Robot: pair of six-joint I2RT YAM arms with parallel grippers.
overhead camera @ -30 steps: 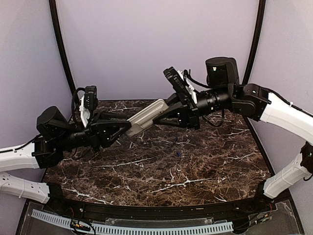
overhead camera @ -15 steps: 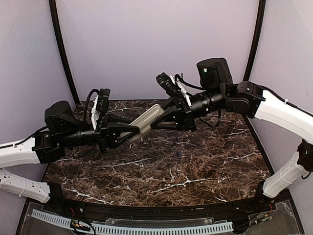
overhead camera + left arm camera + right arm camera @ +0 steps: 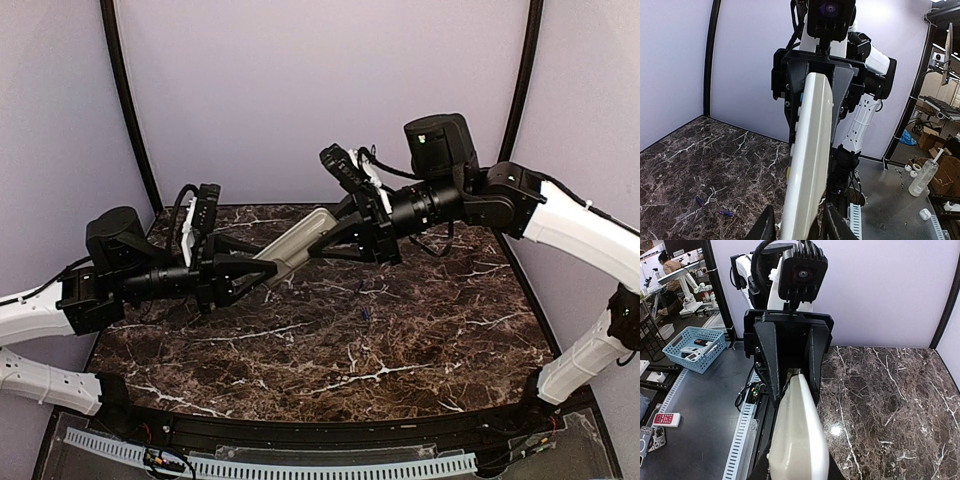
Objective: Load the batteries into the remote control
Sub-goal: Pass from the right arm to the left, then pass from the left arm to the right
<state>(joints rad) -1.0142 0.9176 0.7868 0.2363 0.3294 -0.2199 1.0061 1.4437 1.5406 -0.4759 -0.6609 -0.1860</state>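
Remote held aloft between two claws, batteries loose on the marble below.

The right gripper (image 3: 330, 236) pinches the remote control (image 3: 298, 240) at its 2 o'clock end, fingers on the two long edges. The left gripper (image 3: 264, 272) brackets the 8 o'clock end, but I cannot tell whether its fingers press the plastic or stand just off it. The remote hangs tilted, clear of the table (image 3: 420, 360), toward its 11 o'clock. It looks light and stiff: smooth moulded plastic, white-faced, with a rounded grey-beige back. It could slip, so the narrow edges near one end seem the safest hold, leaving the back free. The batteries (image 3: 366, 313), two slim blue-purple cylinders, lie at the remote's 5 o'clock on dark veined marble. They are hard and tiny, and likely to roll.
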